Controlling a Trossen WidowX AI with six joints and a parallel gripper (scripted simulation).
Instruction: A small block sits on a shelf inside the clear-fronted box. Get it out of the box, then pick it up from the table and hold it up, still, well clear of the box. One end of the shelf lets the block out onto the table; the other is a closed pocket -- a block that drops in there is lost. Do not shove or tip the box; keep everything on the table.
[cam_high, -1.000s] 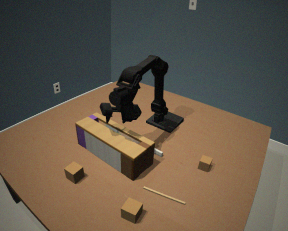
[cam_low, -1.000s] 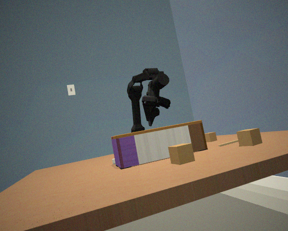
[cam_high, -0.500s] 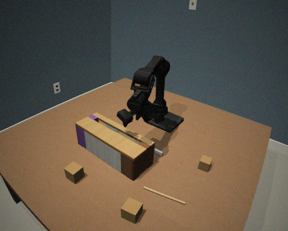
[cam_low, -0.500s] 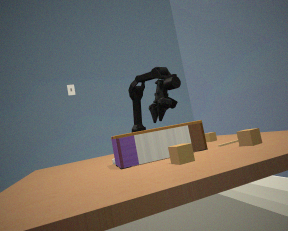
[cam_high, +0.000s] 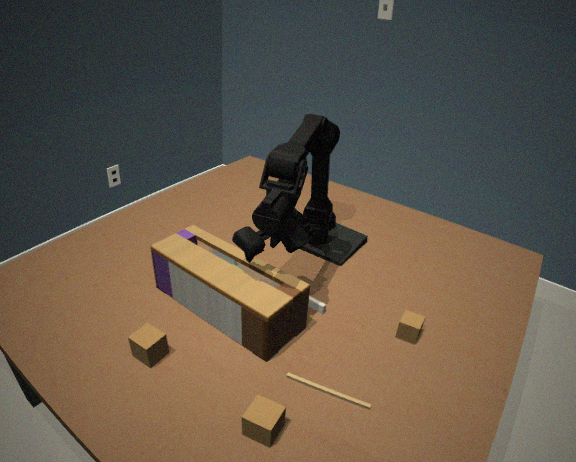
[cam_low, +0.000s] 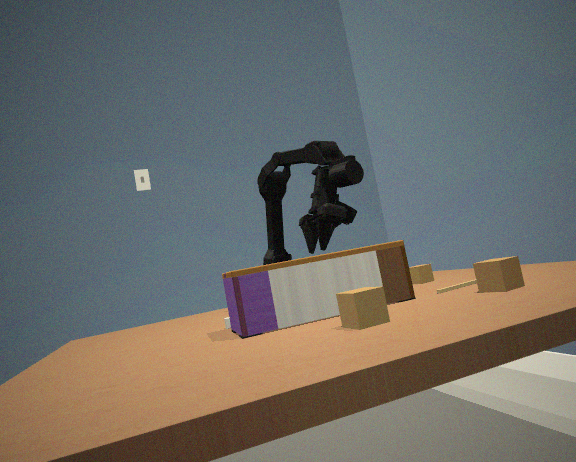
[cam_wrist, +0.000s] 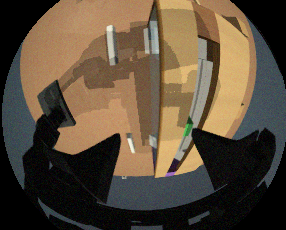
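Note:
The box (cam_high: 220, 272) (cam_low: 325, 292) (cam_wrist: 177, 30) stands upright, with a wood top, a pale front, a purple end and a dark brown end. A long slot runs along its top. The small green block (cam_wrist: 188, 127) shows through the slot in the wrist view, nearer the purple end; only a green sliver shows in the top view, and it is hidden in the exterior view. My gripper (cam_high: 270, 255) (cam_low: 318, 250) (cam_wrist: 157, 135) is open and empty, pointing down above the box's back side. In the wrist view the right fingertip appears close beside the green block, but higher up.
Three tan cubes (cam_high: 148, 345) (cam_high: 263, 420) (cam_high: 411, 326) and a thin stick (cam_high: 328, 390) (cam_low: 456, 286) lie around the box. A white bar (cam_high: 317, 304) (cam_wrist: 111, 45) lies behind it near the brown end, another white bar (cam_wrist: 131, 143) near the purple end. The arm's base (cam_high: 345, 242) is behind.

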